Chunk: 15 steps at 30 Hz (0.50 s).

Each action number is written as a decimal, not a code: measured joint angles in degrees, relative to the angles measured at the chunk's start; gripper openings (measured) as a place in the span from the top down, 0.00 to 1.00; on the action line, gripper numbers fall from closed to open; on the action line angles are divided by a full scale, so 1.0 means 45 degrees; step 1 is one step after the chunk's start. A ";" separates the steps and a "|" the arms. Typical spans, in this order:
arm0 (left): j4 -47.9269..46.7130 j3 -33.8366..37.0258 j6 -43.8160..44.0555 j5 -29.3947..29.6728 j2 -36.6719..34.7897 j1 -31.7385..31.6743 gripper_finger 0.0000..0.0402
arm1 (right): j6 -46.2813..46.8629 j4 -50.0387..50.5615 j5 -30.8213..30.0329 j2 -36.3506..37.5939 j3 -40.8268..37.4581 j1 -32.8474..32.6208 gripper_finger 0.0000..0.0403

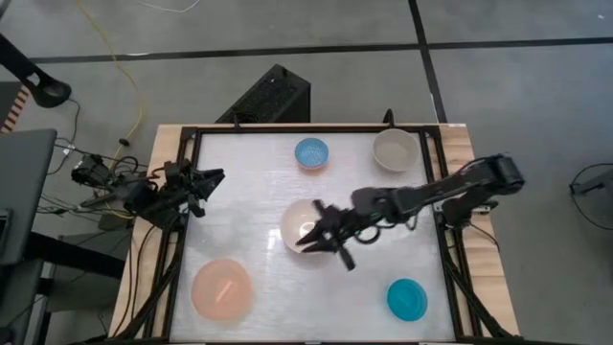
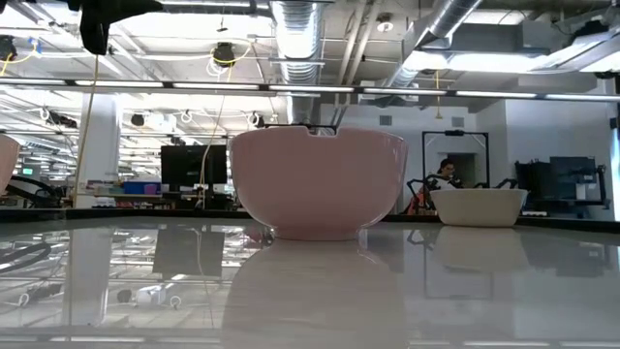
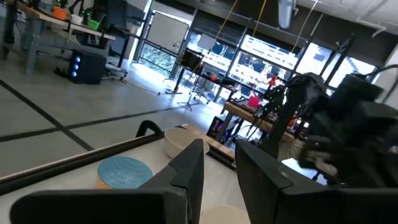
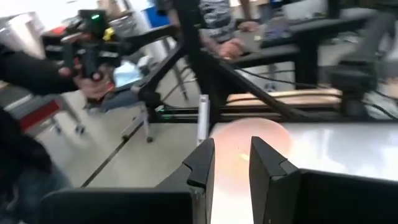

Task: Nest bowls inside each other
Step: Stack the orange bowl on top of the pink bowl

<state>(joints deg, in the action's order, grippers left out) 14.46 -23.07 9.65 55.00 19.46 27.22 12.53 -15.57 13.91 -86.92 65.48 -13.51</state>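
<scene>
High view, five round bowls, cream, orange-pink, beige, blues

The right tool and its arm stretch across the cream-white bowl at mid-desk, blocking passage there; open desk lies between the orange-pink bowl and teal bowl.

Five round bowls on table, all upright, none nested, well apart from each other
Large cream-white bowl near table centre, partly hidden under arm
Large translucent orange-pink bowl at front left corner
Small light blue bowl at far edge, middle
Medium beige-grey bowl at far right corner
Small teal-blue bowl at front right
</scene>
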 joint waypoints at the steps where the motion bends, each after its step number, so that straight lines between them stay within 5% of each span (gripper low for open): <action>1: 0.0000 0.0000 0.0000 0.0001 -0.0001 0.0000 0.80 | -0.0153 0.0037 0.0211 -0.0442 0.0422 -0.0039 0.83; 15: 0.0015 0.0005 0.0461 -0.0174 0.0001 0.0000 0.80 | -0.1087 0.0054 0.1865 -0.5608 0.4927 0.0047 0.68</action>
<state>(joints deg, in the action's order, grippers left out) 14.52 -23.05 11.73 54.22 19.46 27.22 7.64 -15.33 22.31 -112.16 87.65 -13.29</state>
